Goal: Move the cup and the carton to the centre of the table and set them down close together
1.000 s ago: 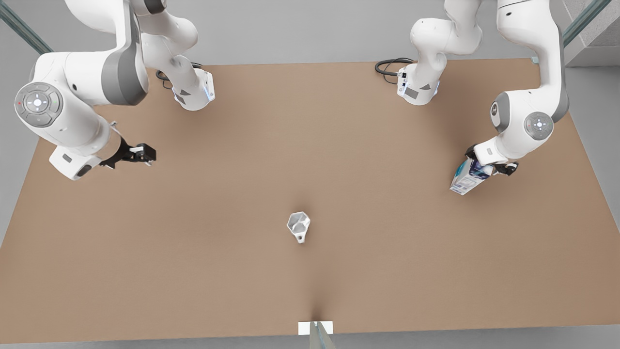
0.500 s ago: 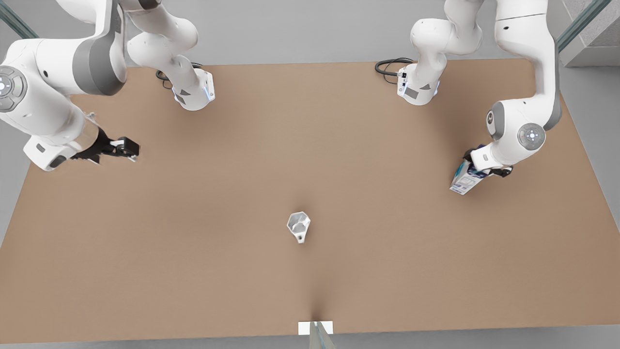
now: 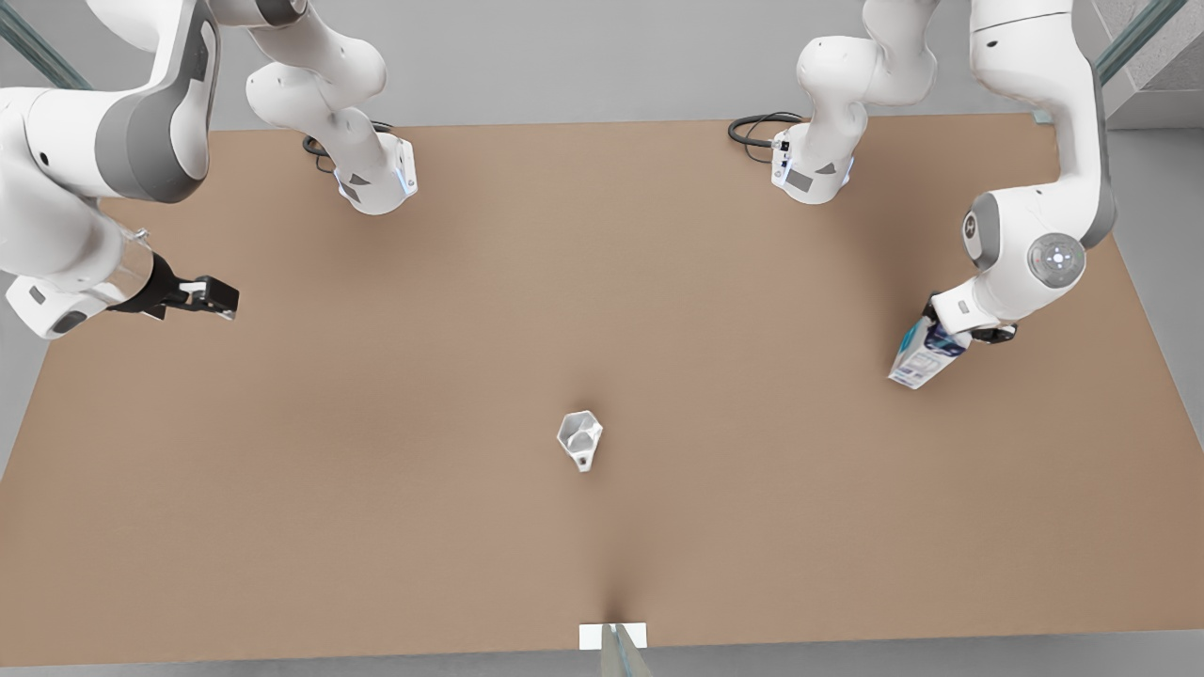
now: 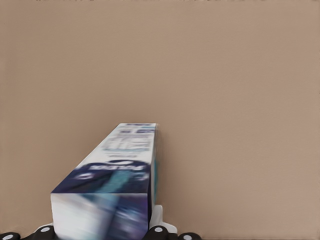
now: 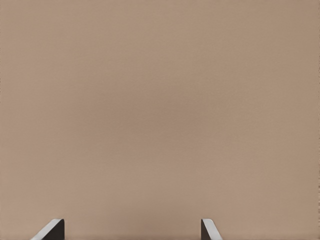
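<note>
Right gripper [image 5: 132, 230]: two dark fingertips [image 5: 50, 231] at frame edge, set wide apart, nothing between them; table [image 5: 160, 100]: plain matte brown surface beneath

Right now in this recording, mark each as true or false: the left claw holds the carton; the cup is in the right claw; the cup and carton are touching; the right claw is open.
1. The left claw holds the carton. True.
2. The cup is in the right claw. False: the cup sits alone on the table, near its middle.
3. The cup and carton are touching. False: they are far apart, the carton toward the front view's right.
4. The right claw is open. True: its fingers are spread, with nothing between them.
</note>
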### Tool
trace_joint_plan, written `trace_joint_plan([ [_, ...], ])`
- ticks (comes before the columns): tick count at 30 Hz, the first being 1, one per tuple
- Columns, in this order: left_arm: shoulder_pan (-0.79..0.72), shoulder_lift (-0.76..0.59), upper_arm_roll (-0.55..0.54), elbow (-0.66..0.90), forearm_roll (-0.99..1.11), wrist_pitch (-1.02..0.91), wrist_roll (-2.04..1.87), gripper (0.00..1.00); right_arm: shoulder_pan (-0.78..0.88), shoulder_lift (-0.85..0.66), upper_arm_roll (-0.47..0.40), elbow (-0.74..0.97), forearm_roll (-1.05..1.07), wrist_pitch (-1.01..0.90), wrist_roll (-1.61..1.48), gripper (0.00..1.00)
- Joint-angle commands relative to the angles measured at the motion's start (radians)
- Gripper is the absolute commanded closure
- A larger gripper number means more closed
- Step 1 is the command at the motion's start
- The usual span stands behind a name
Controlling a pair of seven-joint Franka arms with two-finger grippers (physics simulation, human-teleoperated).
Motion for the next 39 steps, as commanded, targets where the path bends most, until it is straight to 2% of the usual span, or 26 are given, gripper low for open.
trace_joint_plan([
  [1, 0.003, 0.000, -0.001, 0.002, -0.041, -0.003, -0.006, 0.44, 0.001, 0.000, 0.000, 0.000, 0.000, 0.000, 0.000, 0.00],
  [8, -0.055, -0.005, -0.093, 0.051, -0.048, -0.054, -0.447, 0.44, -0.001, 0.001, 0.000, 0.000, 0.002, 0.003, -0.005, 0.00],
  [9, -0.055, -0.003, -0.093, 0.065, -0.130, -0.062, -0.467, 0.44, -0.001, 0.001, 0.000, 0.000, 0.002, 0.002, -0.006, 0.00],
  [16, -0.057, -0.002, -0.227, 0.082, -0.173, -0.085, -0.864, 0.44, -0.001, 0.011, -0.003, 0.000, 0.003, 0.005, -0.028, 0.00],
  [19, -0.057, 0.004, -0.268, 0.096, -0.280, -0.089, -0.988, 0.44, -0.002, 0.015, -0.005, -0.002, 0.003, 0.005, -0.041, 0.00],
  [24, -0.095, 0.030, -0.354, 0.100, -0.327, -0.086, -1.329, 0.44, -0.007, 0.015, -0.005, -0.002, 0.003, 0.005, -0.041, 0.00],
  [29, -0.140, 0.092, -0.354, 0.191, -0.350, -0.086, -1.510, 0.44, -0.007, 0.015, -0.005, -0.002, 0.003, 0.005, -0.041, 0.00],
  [32, -0.210, 0.192, -0.354, 0.281, -0.372, -0.085, -1.681, 0.44, -0.007, 0.017, -0.005, -0.002, 0.003, 0.005, -0.041, 0.00],
  [39, -0.295, 0.276, -0.357, 0.355, -0.401, -0.077, -1.816, 0.44, -0.007, 0.017, -0.005, -0.003, 0.003, 0.005, -0.041, 0.00],
])
